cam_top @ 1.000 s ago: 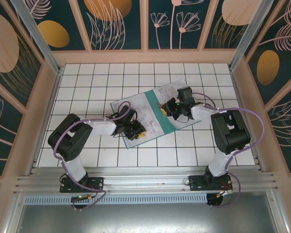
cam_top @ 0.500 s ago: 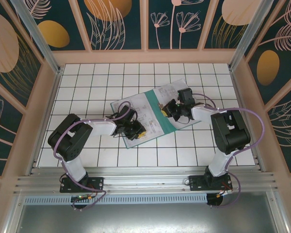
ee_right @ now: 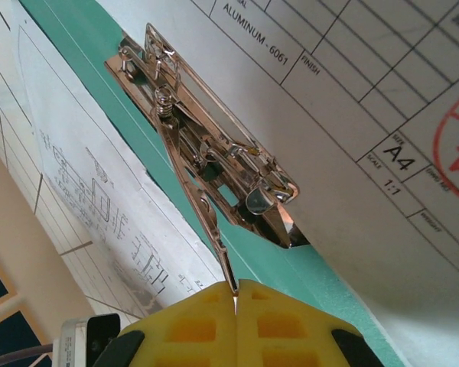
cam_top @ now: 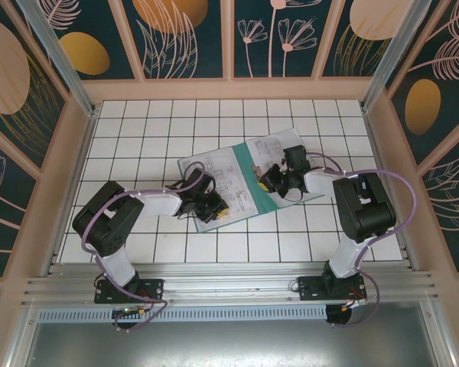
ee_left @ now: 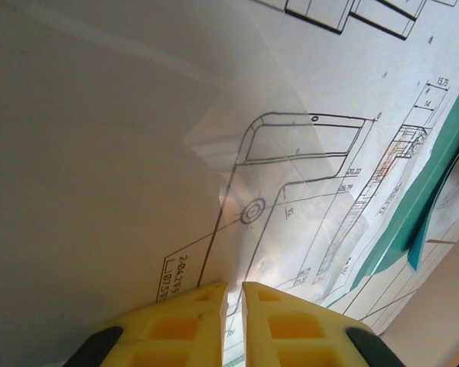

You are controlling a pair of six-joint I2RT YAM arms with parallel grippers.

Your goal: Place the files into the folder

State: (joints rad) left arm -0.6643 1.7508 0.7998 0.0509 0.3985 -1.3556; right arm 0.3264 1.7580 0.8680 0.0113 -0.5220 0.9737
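The teal-green folder (cam_top: 247,174) lies open at the table's centre, seen close up in the right wrist view (ee_right: 310,264). White printed files lie across it: one sheet (cam_top: 212,174) on the left half, another (cam_top: 279,151) on the right half. My left gripper (cam_top: 216,208) sits at the left sheet's near edge; its yellow jaws (ee_left: 235,287) are slightly open at the edge of that drawing sheet (ee_left: 291,191). My right gripper (cam_top: 265,182) is at the folder's spine, where its jaws (ee_right: 236,284) are shut on the thin lever of the folder's metal clip (ee_right: 214,164).
The white gridded tabletop (cam_top: 153,130) surrounds the folder. Peach frame walls (cam_top: 229,89) enclose the table on three sides, and a metal rail (cam_top: 229,288) runs along the near edge.
The folder and sheets have turned slightly, their right side coming nearer. The right gripper moved a little nearer along the spine, holding the clip lever; the left stays on the sheet edge.
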